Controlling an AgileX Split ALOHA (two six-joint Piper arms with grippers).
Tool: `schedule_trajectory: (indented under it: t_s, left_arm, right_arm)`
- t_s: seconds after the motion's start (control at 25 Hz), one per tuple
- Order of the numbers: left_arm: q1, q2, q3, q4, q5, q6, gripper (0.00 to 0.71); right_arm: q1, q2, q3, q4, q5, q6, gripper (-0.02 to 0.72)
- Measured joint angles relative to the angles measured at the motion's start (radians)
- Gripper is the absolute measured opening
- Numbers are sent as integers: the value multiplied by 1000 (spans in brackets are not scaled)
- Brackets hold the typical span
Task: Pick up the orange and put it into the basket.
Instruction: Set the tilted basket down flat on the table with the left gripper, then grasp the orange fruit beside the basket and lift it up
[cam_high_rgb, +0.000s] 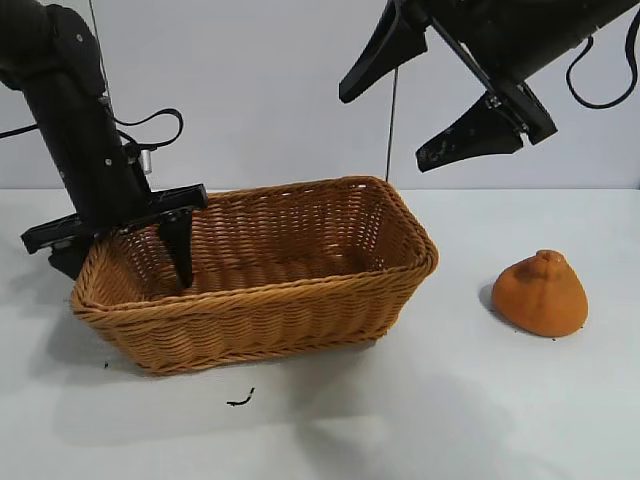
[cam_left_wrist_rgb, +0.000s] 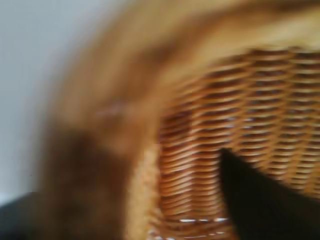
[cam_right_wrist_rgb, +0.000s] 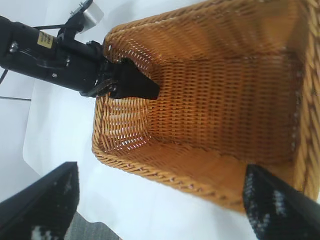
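Observation:
The orange (cam_high_rgb: 540, 293) rests on the white table, to the right of the basket and apart from it. The wicker basket (cam_high_rgb: 300, 300) stands in the middle with nothing in it; its inside shows in the right wrist view (cam_right_wrist_rgb: 210, 100). My right gripper (cam_high_rgb: 383, 130) is open and empty, high above the basket's right end, up and to the left of the orange. My left gripper (cam_high_rgb: 125, 268) is open and straddles the basket's left end wall, one finger (cam_high_rgb: 181, 250) inside and the other outside. The left wrist view shows the wall (cam_left_wrist_rgb: 150, 125) close up.
A small dark scrap (cam_high_rgb: 240, 399) lies on the table (cam_high_rgb: 450, 420) in front of the basket. The left arm (cam_right_wrist_rgb: 50, 55) reaches over the table at the basket's far end in the right wrist view.

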Motion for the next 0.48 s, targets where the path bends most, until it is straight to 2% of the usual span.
schedule_trajectory:
  t_s: [0.48]
  left_arm:
    - [1, -48, -216, 78, 131, 25, 694]
  right_arm:
    - [0, 0, 0, 0, 0, 0, 610]
